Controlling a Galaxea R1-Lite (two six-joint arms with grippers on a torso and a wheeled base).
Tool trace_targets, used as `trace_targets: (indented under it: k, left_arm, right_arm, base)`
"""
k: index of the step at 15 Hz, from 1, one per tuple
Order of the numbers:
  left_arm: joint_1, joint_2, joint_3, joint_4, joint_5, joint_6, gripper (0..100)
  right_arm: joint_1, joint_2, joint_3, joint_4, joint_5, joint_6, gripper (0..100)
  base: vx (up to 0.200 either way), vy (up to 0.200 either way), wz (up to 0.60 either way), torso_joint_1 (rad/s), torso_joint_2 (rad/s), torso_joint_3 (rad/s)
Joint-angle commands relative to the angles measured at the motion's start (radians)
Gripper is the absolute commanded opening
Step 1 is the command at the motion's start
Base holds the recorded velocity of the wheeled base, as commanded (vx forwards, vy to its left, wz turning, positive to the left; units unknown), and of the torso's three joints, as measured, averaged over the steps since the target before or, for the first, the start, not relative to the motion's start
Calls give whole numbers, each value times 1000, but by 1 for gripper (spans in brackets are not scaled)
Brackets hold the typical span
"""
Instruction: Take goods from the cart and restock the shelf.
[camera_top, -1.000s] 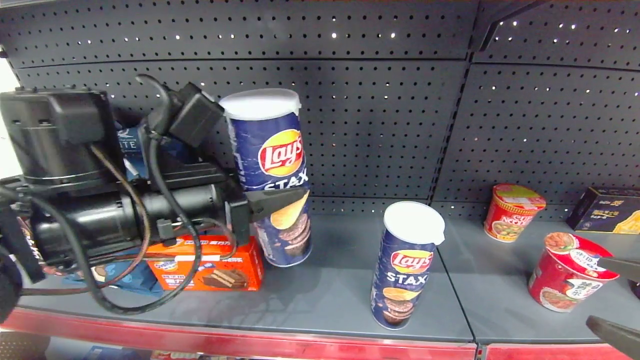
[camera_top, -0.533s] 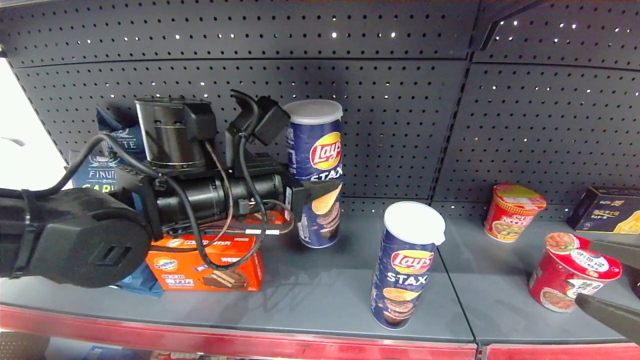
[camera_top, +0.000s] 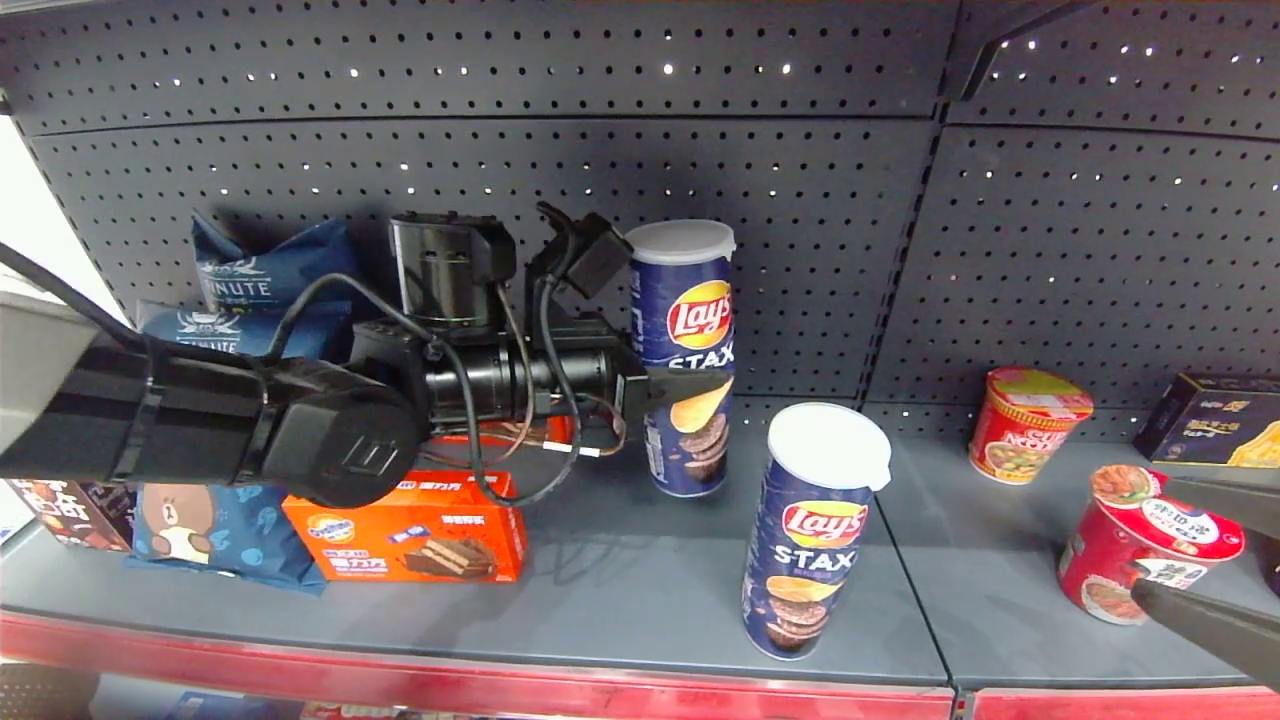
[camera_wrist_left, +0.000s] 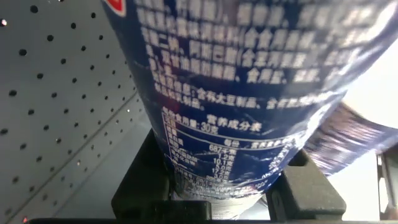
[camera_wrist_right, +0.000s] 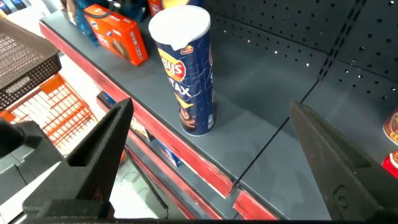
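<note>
Chip can (camera_top: 681, 295) between left jaws

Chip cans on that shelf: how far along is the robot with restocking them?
Not done yet: one chip can stands near the front edge of the shelf. In hand: the left gripper, jaws shut, holds a second can upright by the back panel, not yet released. Left: letting go; the right gripper is open and empty.

Grey shelf (camera_top: 620, 590) — chip can (camera_top: 815, 530), orange box (camera_top: 410, 540), noodle cup (camera_top: 1025, 425).
</note>
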Motion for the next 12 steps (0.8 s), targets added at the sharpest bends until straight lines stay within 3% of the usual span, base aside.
trace_targets:
  k: [1, 5, 12]
  left_arm:
    - [6, 85, -69, 2, -9, 3, 0]
    - [-7, 178, -170, 7, -17, 5, 0]
    - [-7, 281, -256, 13, -17, 10, 0]
  right_arm:
    - [1, 14, -1, -1, 1, 0, 100]
    - [1, 30, -14, -1, 1, 0, 100]
    - [1, 31, -12, -1, 1, -2, 100]
  base:
    - [0, 0, 0, 0, 0, 0]
    - [0, 0, 0, 0, 0, 0]
    - [0, 0, 0, 0, 0, 0]
